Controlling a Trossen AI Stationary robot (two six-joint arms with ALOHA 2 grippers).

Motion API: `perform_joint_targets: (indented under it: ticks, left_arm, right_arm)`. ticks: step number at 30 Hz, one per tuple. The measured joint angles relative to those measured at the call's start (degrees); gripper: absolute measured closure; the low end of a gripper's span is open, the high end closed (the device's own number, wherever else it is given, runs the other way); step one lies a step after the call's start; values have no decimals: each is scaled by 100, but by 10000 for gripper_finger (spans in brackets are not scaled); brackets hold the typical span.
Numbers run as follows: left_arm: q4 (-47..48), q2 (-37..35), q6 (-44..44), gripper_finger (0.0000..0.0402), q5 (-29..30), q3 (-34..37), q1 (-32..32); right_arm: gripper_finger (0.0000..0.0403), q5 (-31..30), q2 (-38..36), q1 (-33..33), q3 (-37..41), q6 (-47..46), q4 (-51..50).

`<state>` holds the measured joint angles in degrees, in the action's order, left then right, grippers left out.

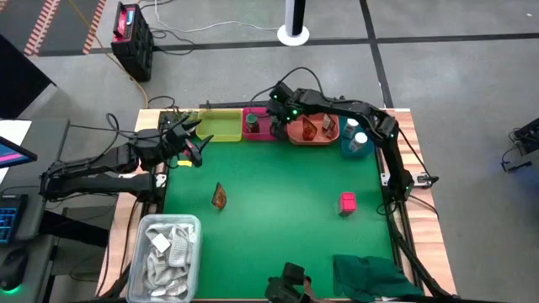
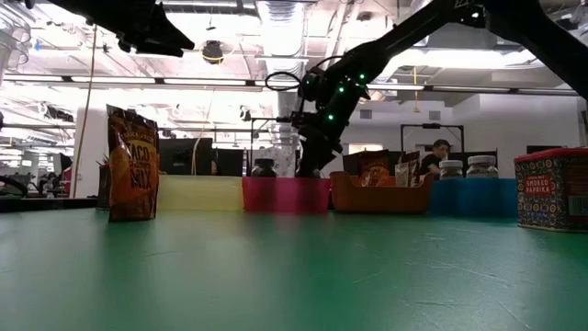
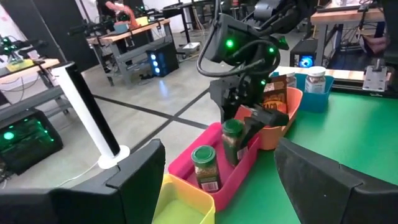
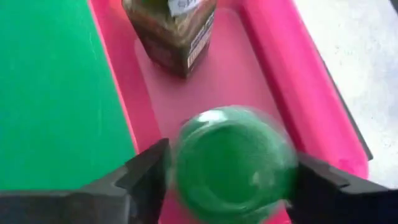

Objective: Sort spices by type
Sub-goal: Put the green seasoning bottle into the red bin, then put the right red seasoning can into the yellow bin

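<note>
High view: R end effector over pink tray; L end effector at surface's L edge, released, empty. Packet and pink box on green surface.
L wrist: two green jars upright in the tray.
R wrist: fingers flank one jar's lid, slightly parted; grip uncertain.

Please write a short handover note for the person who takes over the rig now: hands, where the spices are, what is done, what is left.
Left hand: open, empty, waiting by the yellow tray.
Right hand: over the pink tray, fingers around a green-capped jar, seemingly letting go.
Done: second green jar in the pink tray; packets in the orange tray; white-capped jars in the teal tray.
Left: one packet and one pink box on the mat; yellow tray empty.
</note>
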<state>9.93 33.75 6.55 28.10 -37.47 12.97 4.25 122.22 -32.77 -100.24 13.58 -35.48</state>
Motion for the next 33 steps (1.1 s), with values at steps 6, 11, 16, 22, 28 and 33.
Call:
perform_joint_targets:
  ticks: [6,11,16,22,28,33]
  left_arm:
    - [4,-1,-11,111,0,0,0]
    - [52,-3,-11,111,0,0,-1]
    - [169,-5,-11,111,0,0,0]
    - [166,-49,-11,111,0,0,0]
    - [168,-43,-26,111,-2,0,0]
    - [102,-40,-44,111,-2,0,0]
  right_arm:
    - [86,-2,-23,2,-34,0,-52]
    - [86,10,-357,-28,-278,-1,-493]
    - [86,334,-1255,-123,72,-16,-757]
    - [85,898,-2791,-147,1765,-245,290]
    - [85,1222,-4232,139,3699,-966,1309]
    - [85,1240,-5265,633,4888,-1441,1853]
